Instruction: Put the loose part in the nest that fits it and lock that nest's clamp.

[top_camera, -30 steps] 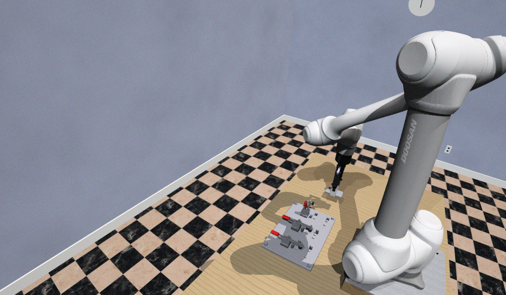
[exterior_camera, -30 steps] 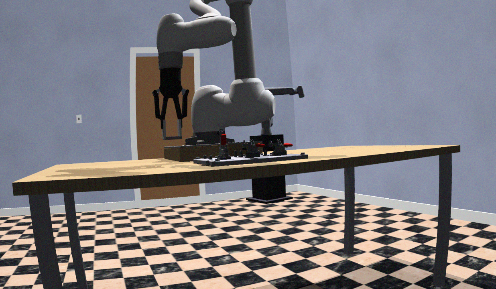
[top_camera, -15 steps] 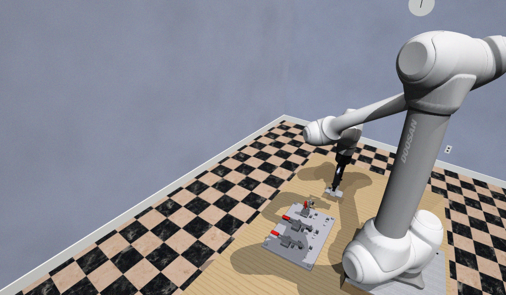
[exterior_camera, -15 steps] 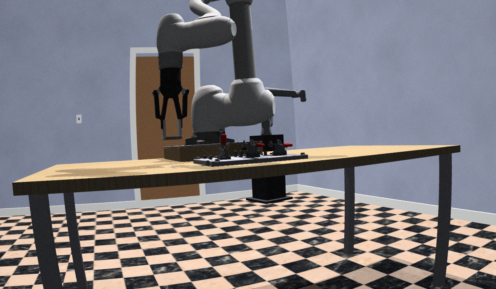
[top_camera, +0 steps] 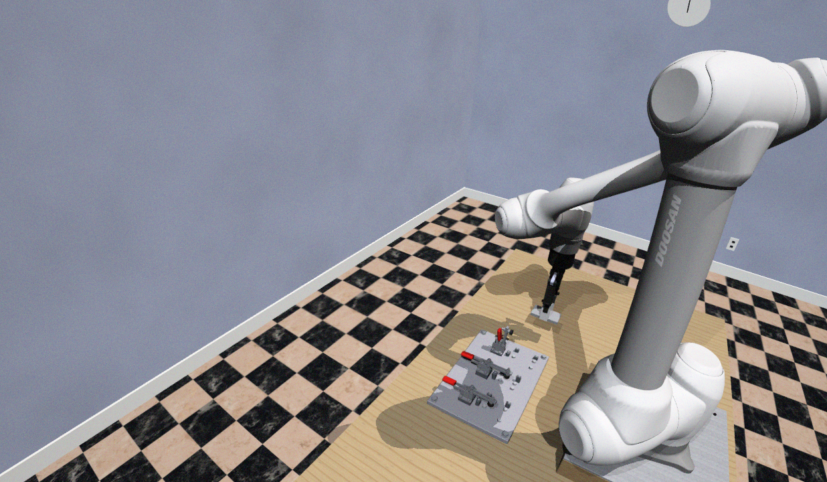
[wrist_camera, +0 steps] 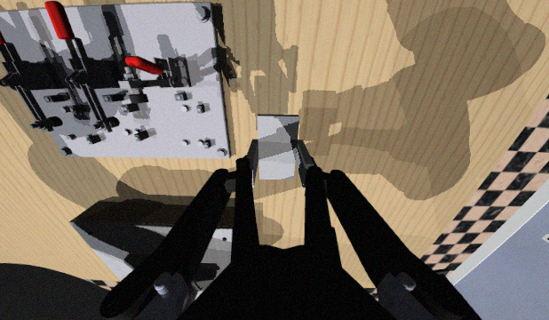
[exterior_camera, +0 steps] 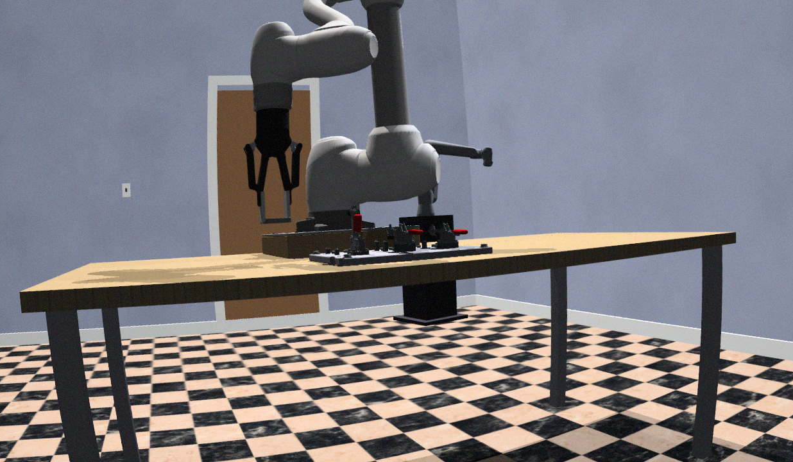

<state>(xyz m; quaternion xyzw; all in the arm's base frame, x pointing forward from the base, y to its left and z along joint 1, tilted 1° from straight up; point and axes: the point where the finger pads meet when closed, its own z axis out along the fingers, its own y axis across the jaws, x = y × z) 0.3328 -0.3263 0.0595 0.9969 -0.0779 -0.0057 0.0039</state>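
Above the table [top_camera: 590, 299] [exterior_camera: 215, 275] [wrist_camera: 346, 58], beside the fixture [top_camera: 521, 413] [exterior_camera: 468, 251] [wrist_camera: 168, 148], the gripper [top_camera: 546, 308] [exterior_camera: 275, 213] [wrist_camera: 277, 148] grips the loose part [top_camera: 550, 316] [exterior_camera: 275, 220] [wrist_camera: 276, 169], which could catch the raised clamp [top_camera: 499, 341] [exterior_camera: 357, 230] [wrist_camera: 179, 71] if carried in too low, or tilt on the pads if lowered unevenly.

The robot's arm [top_camera: 674, 281] [exterior_camera: 389, 74] is smooth and whitish, with rounded joint housings, flat round end caps and a grey tubular link — DOOSAN lettered along it in pale capitals. The claw [top_camera: 546, 306] [exterior_camera: 274, 217] [wrist_camera: 277, 148] is black — slim, angular linkages, small silvery pins, grey finger pads [exterior_camera: 262, 206].
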